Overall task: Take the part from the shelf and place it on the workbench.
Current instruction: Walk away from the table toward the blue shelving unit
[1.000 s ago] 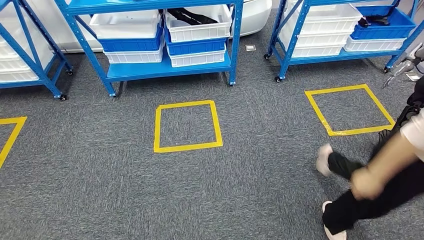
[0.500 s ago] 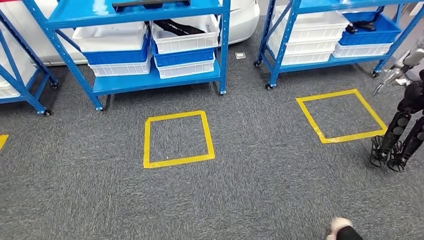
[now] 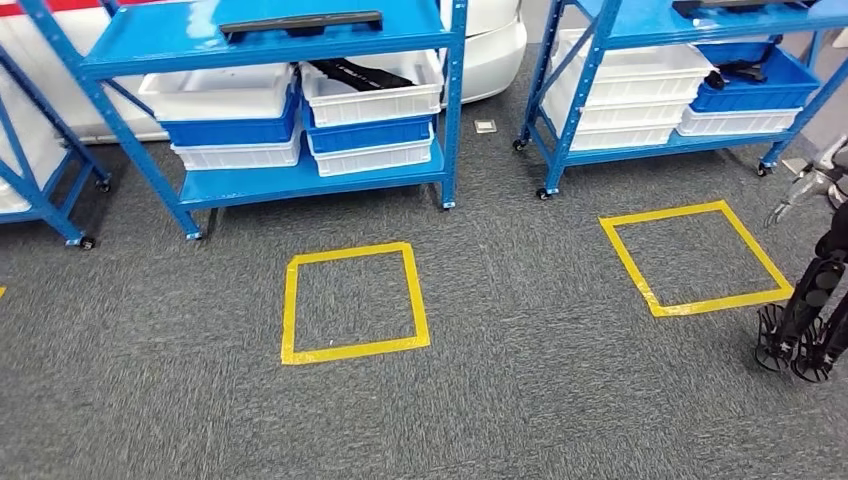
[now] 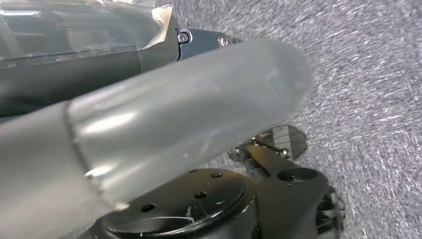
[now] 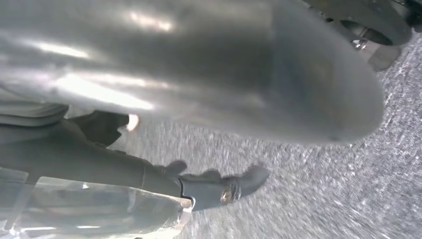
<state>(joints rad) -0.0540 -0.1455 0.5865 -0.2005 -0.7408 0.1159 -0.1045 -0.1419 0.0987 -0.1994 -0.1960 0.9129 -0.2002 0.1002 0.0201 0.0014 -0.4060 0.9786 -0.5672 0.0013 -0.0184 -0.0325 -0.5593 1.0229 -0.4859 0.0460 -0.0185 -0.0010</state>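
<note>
A long black part (image 3: 300, 22) lies on the top board of the blue shelf (image 3: 300, 175) straight ahead, and more black parts (image 3: 355, 72) lie in a white bin one level down. My left hand (image 4: 164, 114) hangs over grey carpet, its thick grey thumb and dark fingers (image 4: 89, 69) held apart with nothing between them. My right hand (image 5: 199, 74) hangs the same way, with a dark finger (image 5: 99, 164) stretched out and nothing in its grasp.
Yellow tape squares (image 3: 353, 302) (image 3: 695, 257) mark the carpet before each shelf. A second blue shelf (image 3: 680, 140) at the right holds white and blue bins with black parts (image 3: 745, 72). Another robot's dark legs (image 3: 808, 325) stand at the right edge.
The camera has moved, and the shelves now sit lower and nearer in the picture. The person who crossed the lower right has left. The other robot's legs are still in sight.
</note>
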